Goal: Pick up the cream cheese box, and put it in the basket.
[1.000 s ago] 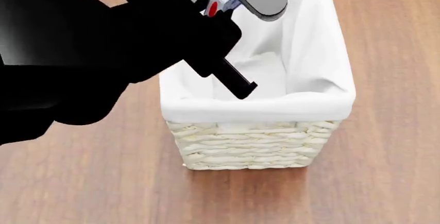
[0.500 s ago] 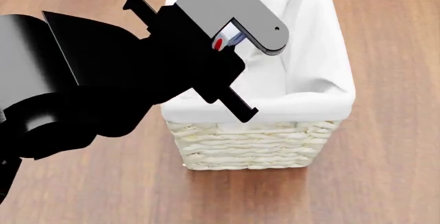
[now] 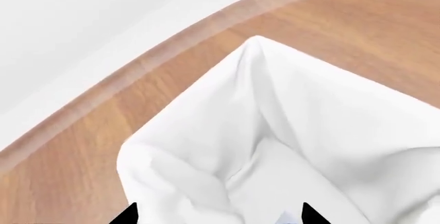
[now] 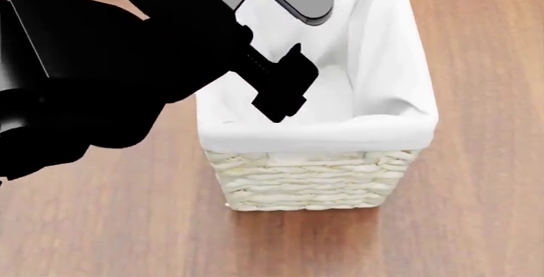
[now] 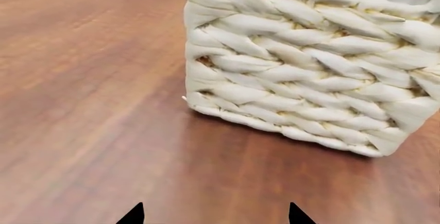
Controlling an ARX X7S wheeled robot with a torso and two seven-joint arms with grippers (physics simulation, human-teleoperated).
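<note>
While poised over the basket [image 4: 399, 134] toward eleven o'clock, left gripper [image 4: 285, 89] looks parted, nothing visibly held; cream cheese box [image 3: 285, 219] possibly that pale sliver inside the liner; placement seemingly done, withdrawal left

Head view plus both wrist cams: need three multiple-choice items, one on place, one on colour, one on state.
1. The left tool is:
A. above the basket's opening
B. down on the table beside the basket
C. under the basket

2. The liner is:
A. blue
B. white
C. red

3. The right tool's tips are:
A. shut on the basket
B. shut on a can
C. apart, nothing between them

Key:
1 A: the left wrist view looks down into the basket.
2 B: the liner folded over the rim is white.
3 C: the right tool shows only bare table between its tips.
</note>
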